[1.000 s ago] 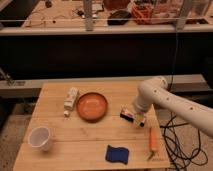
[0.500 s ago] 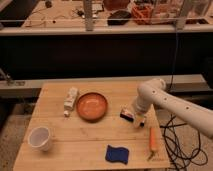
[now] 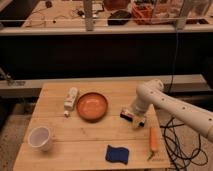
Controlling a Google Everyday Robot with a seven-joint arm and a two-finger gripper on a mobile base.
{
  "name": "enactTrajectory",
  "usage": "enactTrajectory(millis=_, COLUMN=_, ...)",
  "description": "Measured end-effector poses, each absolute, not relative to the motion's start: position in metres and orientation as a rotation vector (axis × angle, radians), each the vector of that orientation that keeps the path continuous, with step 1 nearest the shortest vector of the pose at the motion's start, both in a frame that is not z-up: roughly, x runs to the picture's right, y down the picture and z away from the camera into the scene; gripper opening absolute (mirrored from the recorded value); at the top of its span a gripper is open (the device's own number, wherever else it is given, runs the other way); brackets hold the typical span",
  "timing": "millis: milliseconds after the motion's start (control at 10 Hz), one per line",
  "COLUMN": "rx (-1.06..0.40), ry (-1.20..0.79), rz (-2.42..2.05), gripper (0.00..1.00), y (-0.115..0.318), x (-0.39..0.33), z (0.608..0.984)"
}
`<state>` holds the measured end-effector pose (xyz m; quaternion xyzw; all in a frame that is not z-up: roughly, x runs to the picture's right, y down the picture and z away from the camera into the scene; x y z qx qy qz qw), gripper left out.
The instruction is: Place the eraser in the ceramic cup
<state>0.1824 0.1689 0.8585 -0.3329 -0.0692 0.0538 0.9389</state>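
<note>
Beside orange bowl (image 3: 92, 106) — hand (image 3: 136, 119) open, down over eraser (image 3: 126, 115); ceramic cup (image 3: 40, 137) well apart at table's (image 3: 85, 152) opp. side

You're looking at a white arm (image 3: 175, 107): smooth rounded tube sections with a bulbous joint. Small dark dots, possibly screws, run along it. The gripper (image 3: 136, 120), pale and blocky, caps its end over the wooden table's (image 3: 75, 135) right half.

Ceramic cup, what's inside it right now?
Nothing visible: the ceramic cup shows a bare white interior, its near inner wall hidden by the rim. The eraser lies by the gripper, well away.
</note>
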Motion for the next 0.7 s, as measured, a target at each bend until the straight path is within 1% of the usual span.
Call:
enactTrajectory(millis=500, rx=-0.691, ry=-0.15, rz=0.121, gripper=0.8, y=0.172, x=0.178, z=0.87)
enactTrajectory(millis=700, rx=-0.694, ry=-0.151, rz=0.124, gripper=0.78, y=0.171, x=0.178, z=0.872)
